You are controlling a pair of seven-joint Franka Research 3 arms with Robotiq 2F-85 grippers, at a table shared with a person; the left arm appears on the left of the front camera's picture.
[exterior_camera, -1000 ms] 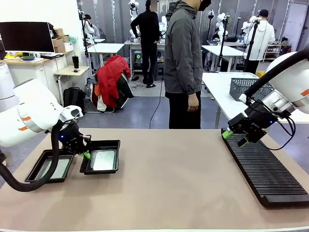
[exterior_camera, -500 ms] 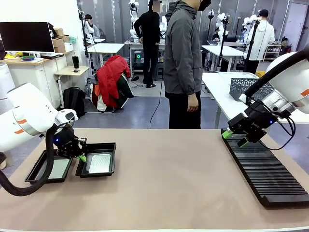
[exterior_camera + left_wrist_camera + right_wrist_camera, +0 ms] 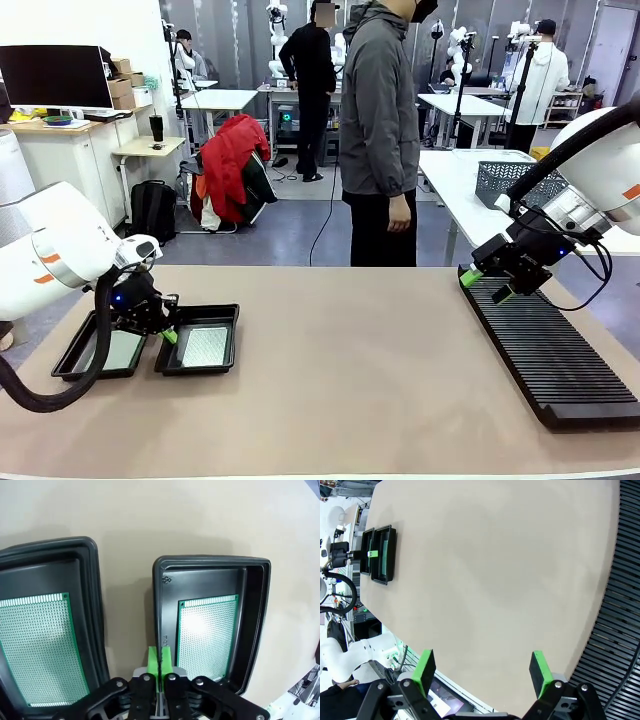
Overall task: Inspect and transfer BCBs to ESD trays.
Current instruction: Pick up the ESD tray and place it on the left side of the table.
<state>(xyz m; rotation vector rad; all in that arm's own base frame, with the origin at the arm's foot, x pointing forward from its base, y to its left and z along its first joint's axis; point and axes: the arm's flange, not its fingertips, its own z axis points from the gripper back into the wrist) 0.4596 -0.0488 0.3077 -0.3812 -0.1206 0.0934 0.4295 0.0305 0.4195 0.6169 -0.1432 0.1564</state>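
Two black ESD trays lie side by side at the table's left, each with a green BCB flat inside. My left gripper (image 3: 168, 334) (image 3: 160, 661) is shut on the left rim of the right tray (image 3: 233, 340) (image 3: 256, 610), its green pads pinching the wall. That tray's BCB (image 3: 204, 346) (image 3: 207, 632) lies just beyond the pads. The left tray (image 3: 68, 356) (image 3: 96, 600) holds the other BCB (image 3: 120, 350) (image 3: 37, 645). My right gripper (image 3: 486, 287) (image 3: 482, 672) stands open with nothing in it, over the far end of the rack.
A long black ribbed rack (image 3: 550, 350) (image 3: 622, 605) runs along the table's right side. A person (image 3: 380, 130) stands at the far edge, hands down. A grey wire-mesh basket (image 3: 510, 180) sits on the table behind. The tan tabletop's middle is bare.
My left gripper has pulled the right tray a little to the left, closer to the left tray. The right arm has not moved.
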